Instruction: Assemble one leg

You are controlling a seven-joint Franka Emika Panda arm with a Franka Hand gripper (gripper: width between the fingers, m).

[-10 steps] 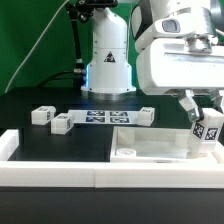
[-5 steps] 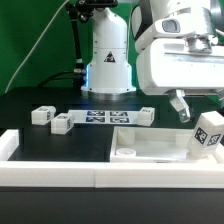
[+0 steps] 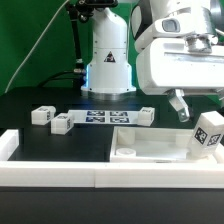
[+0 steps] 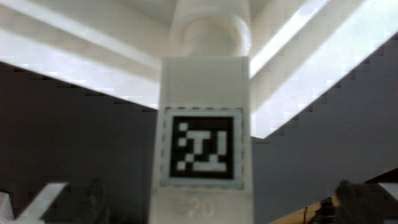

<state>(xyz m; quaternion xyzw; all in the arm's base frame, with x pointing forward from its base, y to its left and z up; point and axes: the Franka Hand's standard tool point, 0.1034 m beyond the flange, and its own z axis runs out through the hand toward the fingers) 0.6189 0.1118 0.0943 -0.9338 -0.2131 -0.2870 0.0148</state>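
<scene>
A white leg [image 3: 208, 134] with square tags stands tilted at the exterior view's right corner of the flat white tabletop [image 3: 150, 140]. My gripper [image 3: 203, 116] hangs over the leg's top. One finger [image 3: 181, 107] stands clear of the leg on the exterior view's left. In the wrist view the leg [image 4: 205, 120] runs down the middle, with its rounded end against the tabletop [image 4: 80, 50]. Both dark fingertips [image 4: 36, 204] sit wide apart with a gap to the leg on each side. The gripper [image 4: 199, 212] is open. Three more legs [image 3: 42, 115] [image 3: 60, 123] [image 3: 143, 115] lie behind.
The marker board [image 3: 100, 118] lies on the black table in front of the arm's white base [image 3: 108, 60]. A white rail [image 3: 60, 172] runs along the front edge, with a raised end [image 3: 8, 146] at the exterior view's left.
Since one second ago the fingers have spread apart and the leg has tipped over toward the exterior view's right. Nothing has moved in the last half second.
</scene>
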